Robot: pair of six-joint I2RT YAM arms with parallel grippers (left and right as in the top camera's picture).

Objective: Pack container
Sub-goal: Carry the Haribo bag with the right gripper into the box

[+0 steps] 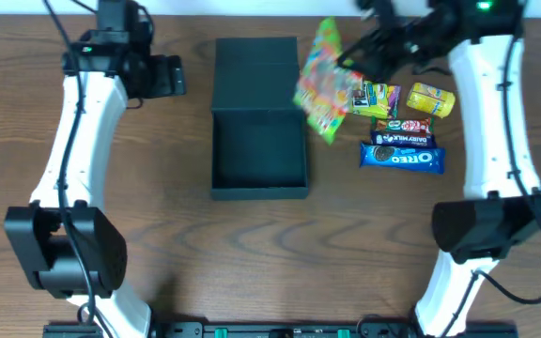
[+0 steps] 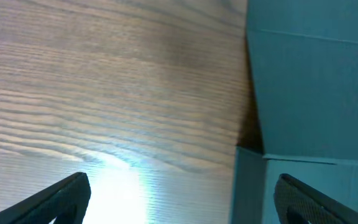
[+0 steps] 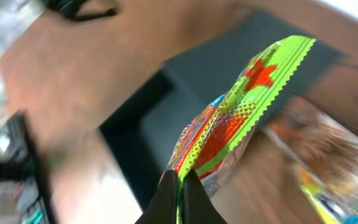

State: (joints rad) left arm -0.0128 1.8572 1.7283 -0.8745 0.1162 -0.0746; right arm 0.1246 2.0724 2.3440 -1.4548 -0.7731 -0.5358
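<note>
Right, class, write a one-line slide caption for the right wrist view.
Right gripper pinches a bright green snack packet by its edge, the open dark container behind it.

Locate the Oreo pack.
Overhead view: the Oreo pack lies right of the container, right beside the Dairy Milk bar, on its robot-facing side.

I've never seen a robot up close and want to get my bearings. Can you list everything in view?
container: one, dark teal-black, mid-table, flap lid open
snack bag: one, green with red and yellow, held over the container's right edge
green-yellow packet: one, right of the bag
yellow packet: one, farthest right
KitKat bar: one, red, below those packets
Dairy Milk bar: one, dark blue, below the KitKat
Oreo pack: one, blue, nearest of the pile
table: one, brown wood
left claw: one, black, open, beside the lid
right claw: one, black, shut on the snack bag
</note>
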